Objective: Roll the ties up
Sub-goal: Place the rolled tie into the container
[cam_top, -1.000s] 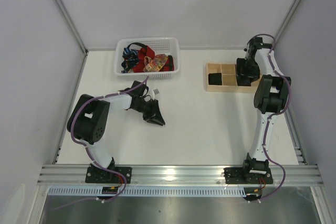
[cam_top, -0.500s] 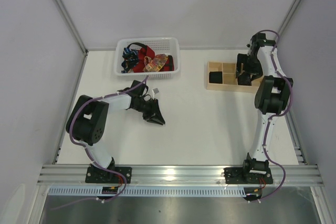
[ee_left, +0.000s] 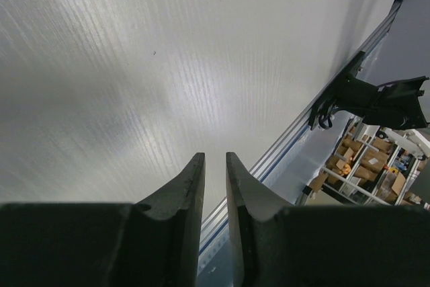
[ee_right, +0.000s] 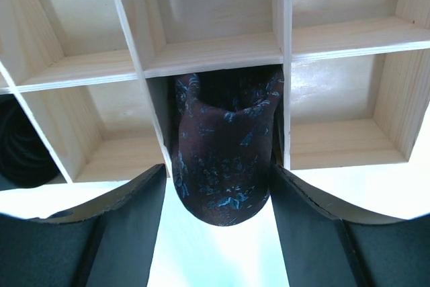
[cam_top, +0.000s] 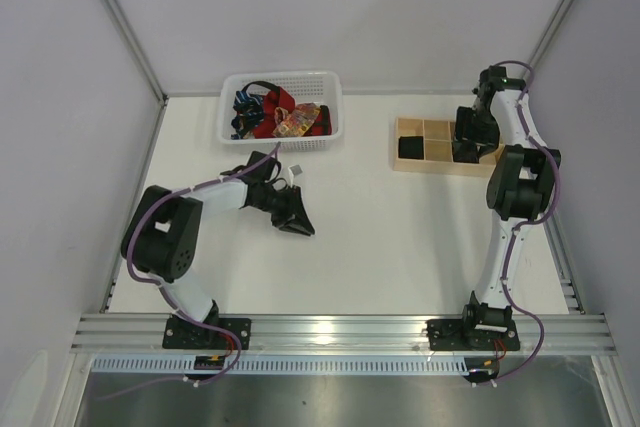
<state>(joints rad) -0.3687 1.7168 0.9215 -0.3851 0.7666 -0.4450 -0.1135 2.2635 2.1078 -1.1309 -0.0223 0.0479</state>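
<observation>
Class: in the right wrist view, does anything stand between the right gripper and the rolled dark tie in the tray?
Nothing visible does. The rolled tie sits in a compartment of the tray, its end bulging out between the spread fingers of the right gripper. Whether they touch it is unclear.

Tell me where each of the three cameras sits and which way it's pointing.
Top external: fixed above and behind the arms, looking down at the table, basket and wooden tray; both whole arms show.
Left wrist: on the left arm, looking along the left gripper across bare tabletop; its two fingers show.
Right wrist: on the right arm, looking past the right gripper into the tray, a dark patterned tie between its fingers.
Shared: top and right wrist views both show the tray.
</observation>
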